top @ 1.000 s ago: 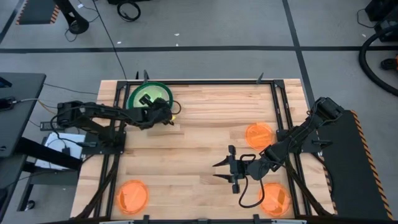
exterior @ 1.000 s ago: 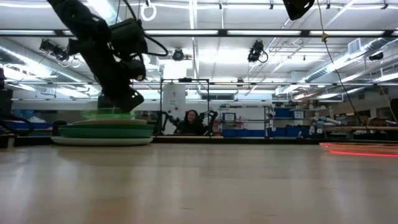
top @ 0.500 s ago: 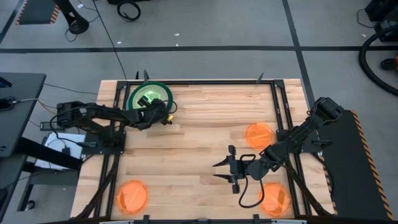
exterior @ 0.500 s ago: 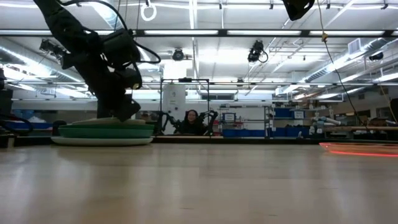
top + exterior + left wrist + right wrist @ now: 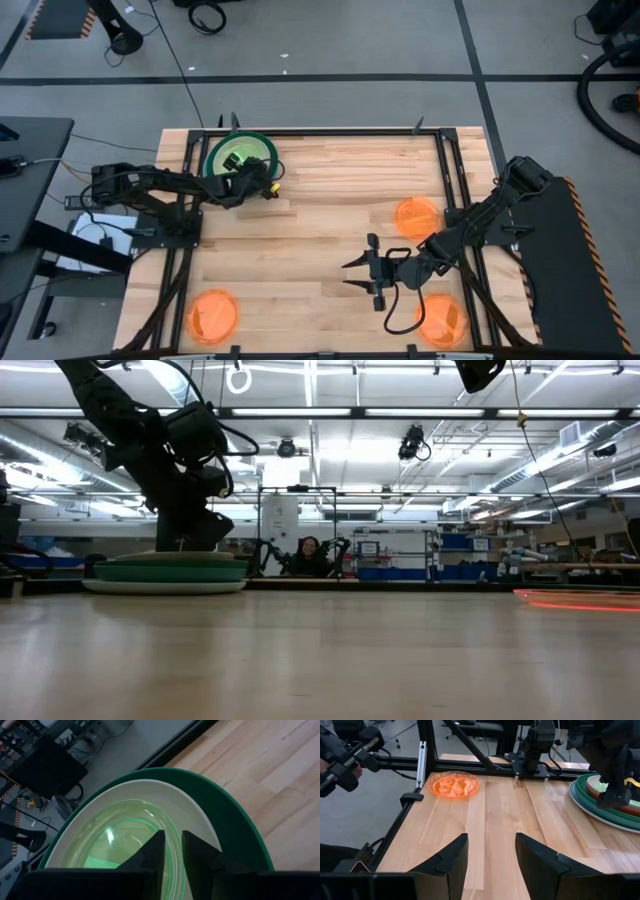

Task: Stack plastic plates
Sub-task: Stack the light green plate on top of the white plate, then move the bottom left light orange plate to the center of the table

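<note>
A stack of several large plastic plates (image 5: pixel 215 165) stands at the table's far left, dark green rim outermost and a cream plate (image 5: pixel 200 827) uppermost. A small neon-green plate (image 5: pixel 125 837) lies flat in the cream one. My left gripper (image 5: pixel 173 845) is low over the stack's near-right side (image 5: pixel 190 543). Its fingers stand a narrow gap apart at the neon-green plate's rim. My right gripper (image 5: pixel 352 275) hangs open over bare wood right of the table's middle, with nothing between its fingers (image 5: pixel 491 837). My left gripper comes slanting down from the table's left. Its two fingertips (image 5: pixel 156 845) stand close on either side of the neon-green plate's rim (image 5: pixel 171 832). The plate lies flat on the cream plate. Whether the fingers touch the rim, I cannot tell.
Three small orange plates lie apart on the wood: one at the right (image 5: pixel 415 216), one at the near right (image 5: pixel 441 320), one at the near left (image 5: pixel 212 316). Black frame rails (image 5: pixel 330 131) run along the table's edges. A person sits in the room beyond the table (image 5: pixel 308 555).
My left gripper has sunk toward the stack and rolled a little. The neon-green plate, which hung just above the stack a second ago, now lies on the cream plate.
</note>
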`<state>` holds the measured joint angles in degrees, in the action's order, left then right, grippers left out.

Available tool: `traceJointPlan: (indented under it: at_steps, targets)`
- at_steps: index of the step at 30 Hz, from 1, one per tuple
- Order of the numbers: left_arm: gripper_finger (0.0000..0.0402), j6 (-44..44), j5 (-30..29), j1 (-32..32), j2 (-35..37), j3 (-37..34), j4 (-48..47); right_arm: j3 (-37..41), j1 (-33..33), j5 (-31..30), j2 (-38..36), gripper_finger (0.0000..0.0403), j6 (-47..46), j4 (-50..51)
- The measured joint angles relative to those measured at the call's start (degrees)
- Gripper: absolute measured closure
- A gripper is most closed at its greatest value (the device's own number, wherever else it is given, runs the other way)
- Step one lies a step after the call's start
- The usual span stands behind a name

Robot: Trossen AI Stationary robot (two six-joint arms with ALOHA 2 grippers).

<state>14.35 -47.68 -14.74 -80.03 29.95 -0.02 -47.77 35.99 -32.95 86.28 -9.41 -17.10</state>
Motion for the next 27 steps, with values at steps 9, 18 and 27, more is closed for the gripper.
traceJointPlan:
  at_steps: [9, 18, 27]
  targets:
    - [0.0286, -1.7, 0.4, 2.4, 7.5, 0.2, -0.5, 0.0, -0.1, -0.3, 0.0, 0.0229, 0.0, 0.0]
    - [0.0285, 2.7, 24.8, 18.9, 25.9, 10.9, -15.0, 0.0, -0.2, -0.3, 0.0, 0.0229, 0.0, 0.5]
    - [0.0285, 18.5, 33.2, 50.2, 23.1, 11.4, -8.0, 0.0, -0.2, -0.3, 0.0, 0.0229, -0.1, 0.2]
